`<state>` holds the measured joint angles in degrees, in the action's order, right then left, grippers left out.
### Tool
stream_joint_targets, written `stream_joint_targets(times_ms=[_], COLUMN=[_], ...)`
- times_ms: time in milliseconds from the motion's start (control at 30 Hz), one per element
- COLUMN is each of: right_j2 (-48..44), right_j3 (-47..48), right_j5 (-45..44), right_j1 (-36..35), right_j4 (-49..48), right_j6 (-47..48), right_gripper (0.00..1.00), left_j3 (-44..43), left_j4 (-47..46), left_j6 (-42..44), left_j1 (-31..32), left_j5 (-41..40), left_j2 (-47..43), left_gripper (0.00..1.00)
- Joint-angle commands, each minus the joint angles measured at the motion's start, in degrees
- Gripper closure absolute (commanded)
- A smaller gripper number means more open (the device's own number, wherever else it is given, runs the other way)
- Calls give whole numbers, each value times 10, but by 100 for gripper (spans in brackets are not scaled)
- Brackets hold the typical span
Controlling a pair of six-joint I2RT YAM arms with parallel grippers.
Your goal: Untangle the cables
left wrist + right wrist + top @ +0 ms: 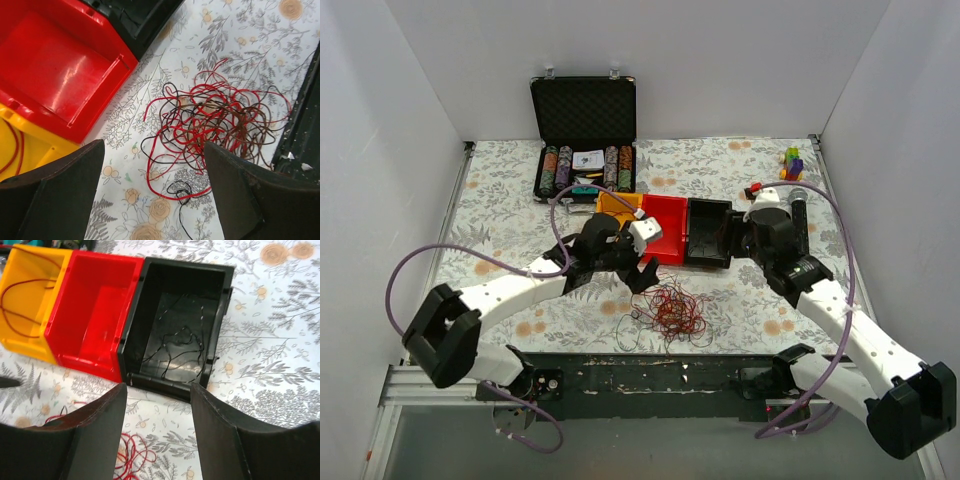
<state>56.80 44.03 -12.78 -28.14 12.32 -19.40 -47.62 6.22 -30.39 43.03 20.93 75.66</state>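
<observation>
Near tabletop's front edge, centre: loose nest of thin red, orange, dark-brown cables, no clear long axis. Left gripper nearer, hovering above nest, jaws wide, empty. Right gripper over black plastic bin, jaws apart, empty, well apart from nest.

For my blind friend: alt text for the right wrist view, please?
Three bins sit in a row on a floral cloth: the yellow bin holds a thin wire loop, the red bin is empty, the black bin holds a thin dark wire. In front, open jaws stand over red cables.
</observation>
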Motion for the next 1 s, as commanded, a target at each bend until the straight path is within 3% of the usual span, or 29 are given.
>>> stream_joint_targets(times_ms=[0, 133, 333, 467, 600, 767, 967], right_j2=[-53, -23, 19, 35, 80, 132, 150], right_j3=[-45, -65, -97, -97, -64, -34, -23], right_j5=[84, 210, 212, 159, 48, -40, -70], right_j1=[0, -9, -80, -150, -213, -235, -243], right_j4=[-52, -75, -98, -108, -77, -62, -88], right_j6=[15, 47, 54, 90, 123, 144, 165], right_gripper=[38, 38, 37, 36, 37, 38, 39], left_j3=[-21, 0, 41, 45, 45, 41, 32], left_j4=[-59, -48, -26, -5, 10, 25, 45], left_j6=[-12, -8, -23, -23, -32, -59, -68], left_j1=[7, 7, 5, 0, -7, -8, -10], left_j5=[8, -23, -45, -49, -48, -39, -32], left_j2=[36, 6, -59, -82, -103, -127, -140], left_gripper=[20, 19, 18, 18, 17, 16, 16])
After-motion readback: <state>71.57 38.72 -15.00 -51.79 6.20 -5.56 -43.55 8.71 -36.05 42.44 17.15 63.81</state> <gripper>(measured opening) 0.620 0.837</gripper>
